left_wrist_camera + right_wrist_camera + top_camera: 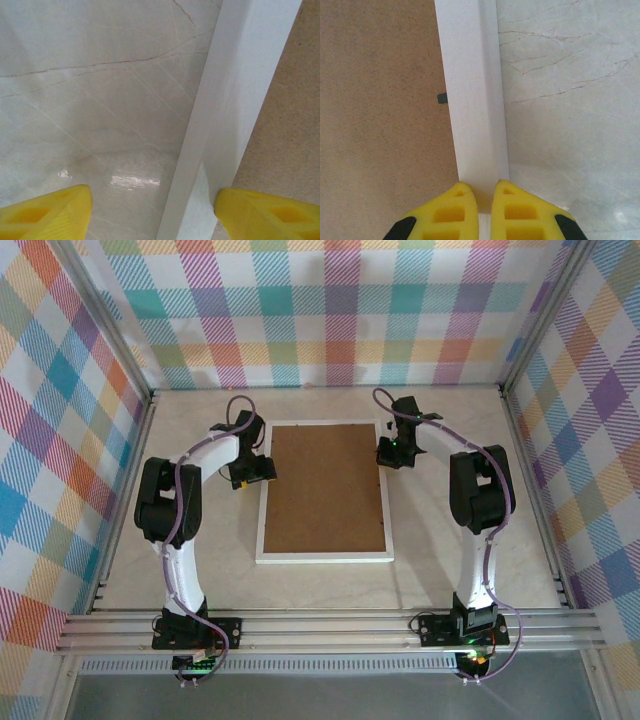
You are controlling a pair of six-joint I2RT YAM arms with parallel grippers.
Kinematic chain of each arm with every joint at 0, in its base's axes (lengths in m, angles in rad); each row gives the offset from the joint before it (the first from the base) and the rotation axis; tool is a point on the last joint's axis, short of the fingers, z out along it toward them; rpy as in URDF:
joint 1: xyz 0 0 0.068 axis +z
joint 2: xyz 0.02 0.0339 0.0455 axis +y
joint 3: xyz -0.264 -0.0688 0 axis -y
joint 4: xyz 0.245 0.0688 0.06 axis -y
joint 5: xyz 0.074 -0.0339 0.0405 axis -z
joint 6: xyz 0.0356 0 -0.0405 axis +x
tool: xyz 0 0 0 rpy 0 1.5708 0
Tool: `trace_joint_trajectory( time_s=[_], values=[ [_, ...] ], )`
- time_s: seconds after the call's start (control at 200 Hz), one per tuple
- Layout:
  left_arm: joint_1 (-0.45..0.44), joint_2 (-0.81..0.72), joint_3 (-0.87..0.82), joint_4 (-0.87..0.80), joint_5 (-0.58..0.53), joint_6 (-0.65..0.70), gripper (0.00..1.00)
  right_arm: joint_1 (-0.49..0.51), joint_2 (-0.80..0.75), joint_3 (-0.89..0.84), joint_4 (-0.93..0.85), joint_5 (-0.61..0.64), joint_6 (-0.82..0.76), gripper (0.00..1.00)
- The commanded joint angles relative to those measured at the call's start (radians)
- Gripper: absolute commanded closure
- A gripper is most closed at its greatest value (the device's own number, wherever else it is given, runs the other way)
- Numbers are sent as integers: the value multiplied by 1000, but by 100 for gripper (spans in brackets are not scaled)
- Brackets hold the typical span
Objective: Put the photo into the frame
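Bright, even light; faint shadows; glare patch on table [134, 180]; wrist views soft in near foreground.

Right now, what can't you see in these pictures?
Whether the photo is inside the frame: top view, the brown backing board covers it.
Whether the open left gripper touches the frame's border: left wrist view, bottom edge cuts the fingers.
What the dark tab is: right wrist view, too small.
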Motion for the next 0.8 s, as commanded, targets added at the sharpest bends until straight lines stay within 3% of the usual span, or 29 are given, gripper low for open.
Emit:
trace_joint_trajectory(
  time_s=[0.0, 0.795],
  values=[
    [-103, 149, -52, 12, 133, 23, 29, 58, 69, -4, -39, -78, 29, 92],
    [-167, 197, 32, -28, 107, 27, 29, 59, 66, -6, -45, -62, 27, 92]
  ],
)
